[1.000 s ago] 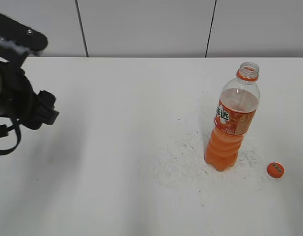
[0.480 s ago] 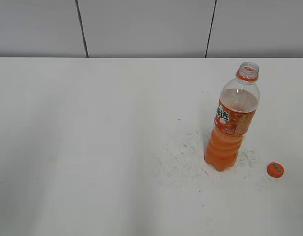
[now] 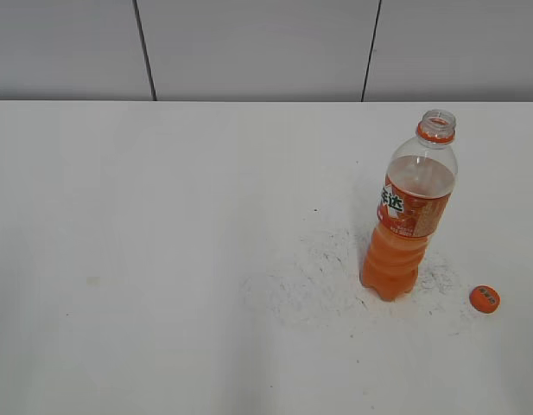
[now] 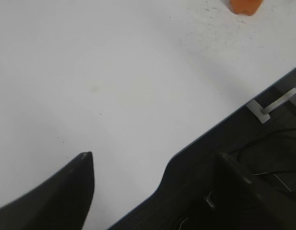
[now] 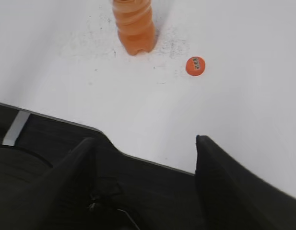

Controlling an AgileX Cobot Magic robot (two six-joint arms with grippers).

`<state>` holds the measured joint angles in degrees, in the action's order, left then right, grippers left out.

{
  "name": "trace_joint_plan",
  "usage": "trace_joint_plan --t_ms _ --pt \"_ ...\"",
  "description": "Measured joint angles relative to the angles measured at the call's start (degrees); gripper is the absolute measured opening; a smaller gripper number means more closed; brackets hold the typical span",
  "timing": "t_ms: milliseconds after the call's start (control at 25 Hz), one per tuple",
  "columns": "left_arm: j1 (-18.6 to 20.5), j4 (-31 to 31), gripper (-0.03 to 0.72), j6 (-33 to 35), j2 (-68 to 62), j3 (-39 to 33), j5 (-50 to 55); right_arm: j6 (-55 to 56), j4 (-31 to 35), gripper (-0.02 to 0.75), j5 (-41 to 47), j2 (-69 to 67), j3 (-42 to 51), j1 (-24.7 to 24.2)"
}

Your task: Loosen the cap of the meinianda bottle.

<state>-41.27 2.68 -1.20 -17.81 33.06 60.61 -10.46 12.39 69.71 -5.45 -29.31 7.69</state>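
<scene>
Stood upright and uncapped at right on the white table (image 3: 162, 259): the meinianda bottle (image 3: 410, 207), the cap (image 3: 485, 299) lying just right of its base, left gripper (image 4: 155, 167) and right gripper (image 5: 145, 148) both spread, empty, back by the near edge.

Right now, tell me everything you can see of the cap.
The cap is a small round orange plastic screw cap, off the meinianda bottle and lying flat on the white table, top up, with faint dark print on it. It sits apart from the bottle's base, to its right in the exterior view. Nothing touches it but the table.
</scene>
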Motion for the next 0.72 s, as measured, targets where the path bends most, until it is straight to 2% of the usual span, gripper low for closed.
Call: trace_joint_plan --t_ms 160,360,720 --pt "0.0 -1.6 0.587 2.0 4.5 -2.2 0.1 -2.7 -0.4 0.471 -0.6 0.1 1.3 0.0" --pt "0.0 -1.8 0.585 2.8 6.0 -2.4 0.0 -3.4 -0.5 0.471 -5.9 0.1 3.5 0.0" --pt "0.0 -2.0 0.564 2.9 6.0 -2.5 -0.1 -3.4 -0.3 0.471 -6.6 0.1 3.8 0.0"
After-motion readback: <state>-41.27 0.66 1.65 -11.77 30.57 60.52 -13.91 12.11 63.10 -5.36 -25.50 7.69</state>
